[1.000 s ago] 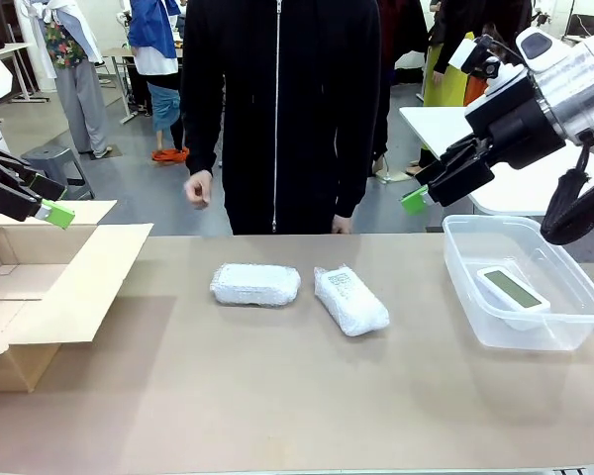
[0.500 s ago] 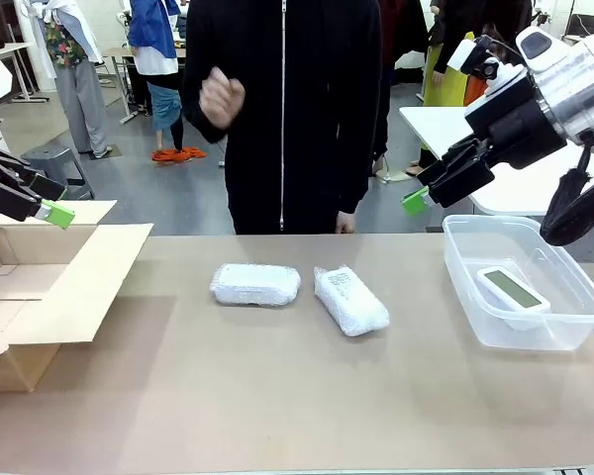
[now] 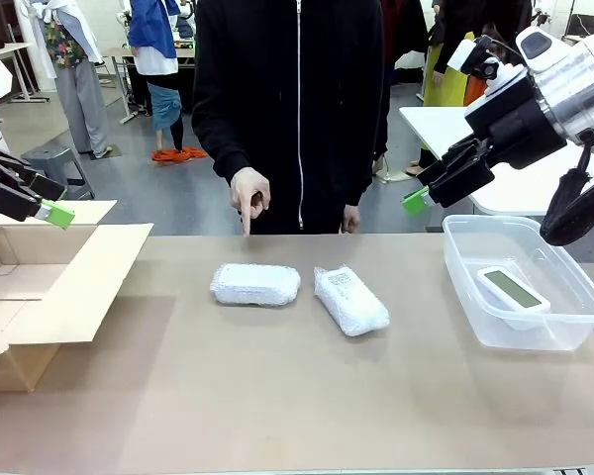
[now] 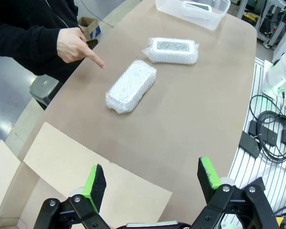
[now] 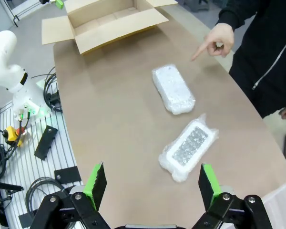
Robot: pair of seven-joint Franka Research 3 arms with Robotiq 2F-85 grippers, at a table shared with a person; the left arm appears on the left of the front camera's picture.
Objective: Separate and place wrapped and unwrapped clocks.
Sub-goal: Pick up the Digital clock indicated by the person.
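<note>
Two bubble-wrapped clocks lie mid-table: one (image 3: pixel 255 284) to the left and one (image 3: pixel 350 300) to the right, angled. The left wrist view shows them as a near block (image 4: pixel 131 86) and a farther block (image 4: pixel 173 49); from the right wrist they are the farther pack (image 5: pixel 173 89) and the nearer pack (image 5: pixel 188 148). The bare white clock (image 3: pixel 513 289) lies in a clear tub (image 3: pixel 475 307). My left gripper (image 3: pixel 42 205) hovers open over the cardboard box. My right gripper (image 3: pixel 423 188) hangs open above the tub's far left corner. Both are empty.
An open cardboard box (image 3: pixel 49 287) sits at the table's left end. A person in black stands at the far side, one hand (image 3: pixel 249 193) pointing a finger down at the table just behind the left wrapped clock. The near half of the table is bare.
The person's hand went up to the chest, then came down to point at the table behind the left wrapped clock. Both arms and all clocks stayed put.
</note>
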